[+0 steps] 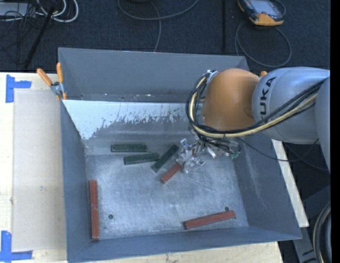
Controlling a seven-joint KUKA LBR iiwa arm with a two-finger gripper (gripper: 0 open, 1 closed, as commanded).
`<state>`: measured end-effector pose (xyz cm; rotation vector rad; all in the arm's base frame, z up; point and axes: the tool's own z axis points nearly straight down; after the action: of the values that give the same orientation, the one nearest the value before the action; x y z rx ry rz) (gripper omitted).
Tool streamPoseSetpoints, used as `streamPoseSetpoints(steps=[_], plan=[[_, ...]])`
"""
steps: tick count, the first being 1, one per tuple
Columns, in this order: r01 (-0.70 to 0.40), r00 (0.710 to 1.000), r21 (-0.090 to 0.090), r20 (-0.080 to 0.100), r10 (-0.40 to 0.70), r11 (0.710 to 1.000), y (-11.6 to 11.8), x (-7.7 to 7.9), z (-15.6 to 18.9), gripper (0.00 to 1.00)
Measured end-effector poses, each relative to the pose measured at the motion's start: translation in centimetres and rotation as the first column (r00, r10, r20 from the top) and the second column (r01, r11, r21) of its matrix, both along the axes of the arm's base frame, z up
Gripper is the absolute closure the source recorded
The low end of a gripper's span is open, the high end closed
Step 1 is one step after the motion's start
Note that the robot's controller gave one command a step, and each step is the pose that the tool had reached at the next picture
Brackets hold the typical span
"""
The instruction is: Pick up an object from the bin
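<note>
Near the middle of the grey metal bin (pixel 74 201), my end effector (pixel 190 158) hangs at the upper end of a short, flat reddish-brown bar (pixel 171 173), which lies slantwise just beside a dark green bar (pixel 165 158). I cannot tell whether it is spread or pressed together.

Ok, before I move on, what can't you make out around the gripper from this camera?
- Camera view: the upper end of the short red-brown bar is hidden under the gripper. Whether they touch is unclear.
- The tilted dark green bar runs up to the gripper. Contact cannot be told.
- Part of the bin floor and right wall is hidden by the arm's orange cover.
</note>
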<state>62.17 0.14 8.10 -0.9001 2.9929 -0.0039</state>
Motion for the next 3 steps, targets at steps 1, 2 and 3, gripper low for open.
streamPoseSetpoints(steps=[1,2,3], plan=[[0.002,1.000,-0.002,-0.001,-0.002,1.000,-0.2,-0.1,-0.2,0.00],[0.003,1.000,-0.002,0.000,-0.003,1.000,-0.2,-0.1,-0.2,0.00],[0.067,0.998,0.000,0.020,-0.067,0.998,4.2,0.7,0.2,1.00]])
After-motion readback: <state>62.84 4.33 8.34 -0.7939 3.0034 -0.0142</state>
